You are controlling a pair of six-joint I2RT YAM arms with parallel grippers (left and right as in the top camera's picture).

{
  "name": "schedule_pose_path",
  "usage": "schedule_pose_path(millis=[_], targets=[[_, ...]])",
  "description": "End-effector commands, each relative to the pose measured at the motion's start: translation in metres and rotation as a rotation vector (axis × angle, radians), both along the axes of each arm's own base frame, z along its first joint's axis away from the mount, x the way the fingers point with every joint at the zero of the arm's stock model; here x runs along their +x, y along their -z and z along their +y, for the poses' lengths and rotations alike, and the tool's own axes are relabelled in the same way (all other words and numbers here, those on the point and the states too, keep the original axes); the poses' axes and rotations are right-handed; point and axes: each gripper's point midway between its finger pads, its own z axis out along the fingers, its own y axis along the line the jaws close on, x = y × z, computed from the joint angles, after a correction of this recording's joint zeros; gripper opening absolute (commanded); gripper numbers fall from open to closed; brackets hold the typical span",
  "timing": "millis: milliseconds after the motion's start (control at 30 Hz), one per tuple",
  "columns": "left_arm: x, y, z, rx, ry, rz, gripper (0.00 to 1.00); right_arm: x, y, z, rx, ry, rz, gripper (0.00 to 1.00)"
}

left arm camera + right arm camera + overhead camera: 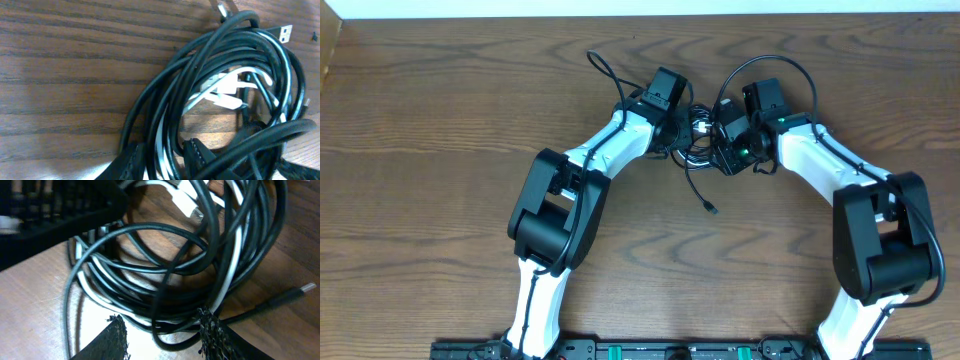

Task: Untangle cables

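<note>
The cables [698,128] lie as one tangled coil of black cords and a white one at the back middle of the table, with a loose black tail ending in a plug [711,208]. My left gripper [678,125] reaches the coil from the left. In the left wrist view, the left gripper [165,161] is part open around several strands, black and white, and a metal plug [284,32] pokes out top right. My right gripper [718,140] reaches in from the right. It is open [165,336], with a black loop [172,342] lying loose between its fingers.
The thicker arm wires arc behind each wrist [604,70] [798,68]. The table's back edge [640,14] runs well behind the coil. The left gripper's black body [50,205] fills the right wrist view's upper left. A black plug end [306,288] lies to the right.
</note>
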Motion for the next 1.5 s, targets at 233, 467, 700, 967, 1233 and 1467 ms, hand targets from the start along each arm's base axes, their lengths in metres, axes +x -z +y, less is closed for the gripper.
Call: schedule_pose_path(millis=[233,467,700,967,1233,1467], targets=[[-0.001,0.024,0.020,0.075,-0.039,0.036,0.32,0.003,0.023,-0.001,-0.020,-0.017,0.010,0.40],[-0.001,0.024,0.020,0.074,-0.039,0.033,0.32,-0.004,0.018,0.014,0.028,-0.144,-0.012,0.39],[0.001,0.023,0.019,0.070,-0.039,0.026,0.32,-0.013,0.038,0.015,0.010,-0.174,0.020,0.40],[-0.001,0.024,0.020,0.074,-0.038,0.032,0.32,-0.016,0.062,0.012,0.000,-0.168,0.059,0.22],[-0.001,0.024,0.020,0.074,-0.039,0.033,0.32,-0.008,0.031,0.006,0.132,-0.056,0.085,0.01],[-0.001,0.024,0.020,0.074,-0.039,0.033,0.32,-0.016,0.015,0.000,0.313,0.008,0.182,0.01]])
